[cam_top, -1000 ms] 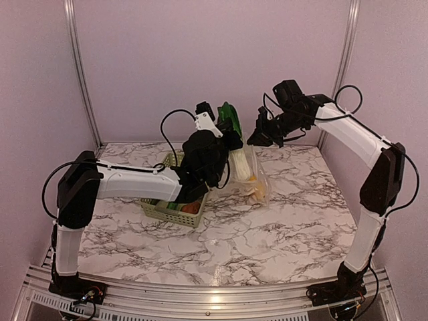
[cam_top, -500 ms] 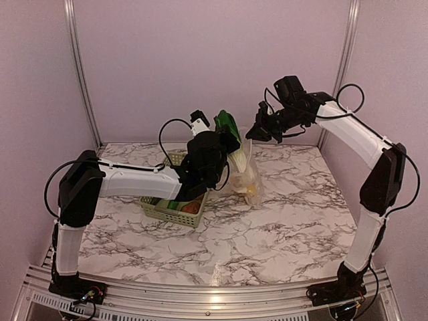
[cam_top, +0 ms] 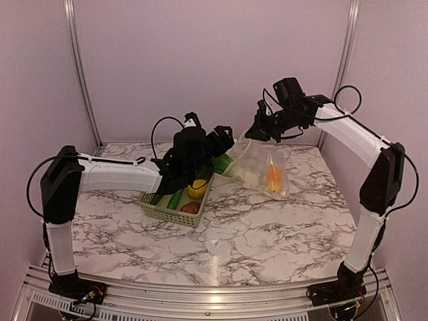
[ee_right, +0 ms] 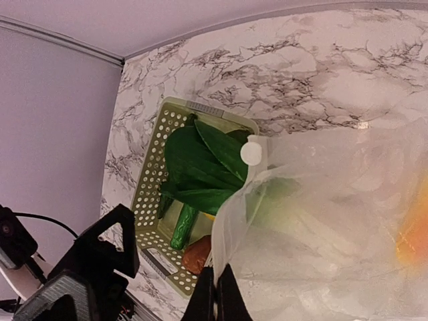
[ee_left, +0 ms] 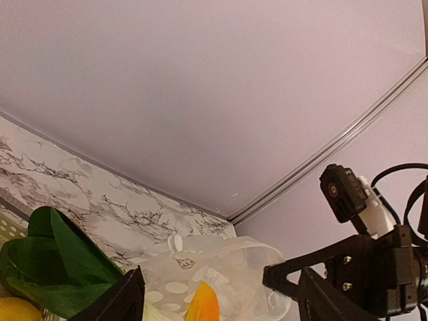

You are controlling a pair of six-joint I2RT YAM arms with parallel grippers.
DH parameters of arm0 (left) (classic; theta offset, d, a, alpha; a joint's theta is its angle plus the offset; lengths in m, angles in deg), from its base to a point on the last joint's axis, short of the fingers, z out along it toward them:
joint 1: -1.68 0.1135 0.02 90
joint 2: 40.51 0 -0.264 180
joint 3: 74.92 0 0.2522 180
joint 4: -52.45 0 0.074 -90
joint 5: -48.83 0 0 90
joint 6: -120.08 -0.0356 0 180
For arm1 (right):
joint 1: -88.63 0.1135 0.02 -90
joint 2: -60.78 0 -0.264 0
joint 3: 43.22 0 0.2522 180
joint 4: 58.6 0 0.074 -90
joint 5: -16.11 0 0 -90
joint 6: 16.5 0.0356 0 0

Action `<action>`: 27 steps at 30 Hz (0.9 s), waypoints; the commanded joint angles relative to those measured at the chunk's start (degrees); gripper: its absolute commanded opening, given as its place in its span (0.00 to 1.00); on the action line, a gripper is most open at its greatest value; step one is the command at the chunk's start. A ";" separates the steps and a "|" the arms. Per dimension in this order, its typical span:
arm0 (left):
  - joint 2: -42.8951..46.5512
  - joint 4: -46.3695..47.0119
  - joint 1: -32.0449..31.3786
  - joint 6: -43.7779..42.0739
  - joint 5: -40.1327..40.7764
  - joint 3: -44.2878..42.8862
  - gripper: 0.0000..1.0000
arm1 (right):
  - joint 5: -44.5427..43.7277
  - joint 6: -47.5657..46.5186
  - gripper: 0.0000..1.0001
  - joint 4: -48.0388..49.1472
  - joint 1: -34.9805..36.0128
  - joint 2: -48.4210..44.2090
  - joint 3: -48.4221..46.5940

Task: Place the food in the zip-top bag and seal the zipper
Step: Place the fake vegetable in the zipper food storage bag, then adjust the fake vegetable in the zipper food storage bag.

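A second ago the left pincer (cam_top: 224,137) was clenched on the leafy green, holding it upright over the bag's mouth. Now its fingers stand wide apart with nothing between them, and the leafy green (cam_top: 224,162) has dropped. It lies at the centre of the top view. Its white stem seems to be inside the bag (cam_top: 264,167), and its leaves trail out over the far end of the basket (cam_top: 160,210). This piece looks only half delivered and may need a push further in.

The right pincer (cam_top: 257,132), right of centre and high, is clenched on the bag's top edge, holding the mouth up and open. The bag's belly sags onto the bench (cam_top: 267,227).

In the bag are an orange piece (cam_top: 274,178) and something white. In the basket are a lemon (cam_top: 197,188), a cucumber (cam_top: 175,199) and a brown piece (cam_top: 190,208). Several transfers likely remain before sealing.
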 commanded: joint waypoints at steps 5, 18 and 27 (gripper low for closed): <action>16.63 -8.81 2.37 -3.66 -4.83 12.62 0.80 | -0.19 -3.05 0.00 5.77 -0.30 -3.85 3.88; 17.22 -14.83 4.11 0.48 -24.61 24.44 0.91 | 1.47 -1.21 0.00 10.59 -0.31 -6.11 9.59; 7.43 -11.92 4.30 0.68 -28.49 17.33 0.99 | 2.68 -1.99 0.00 9.43 -0.31 -6.88 9.86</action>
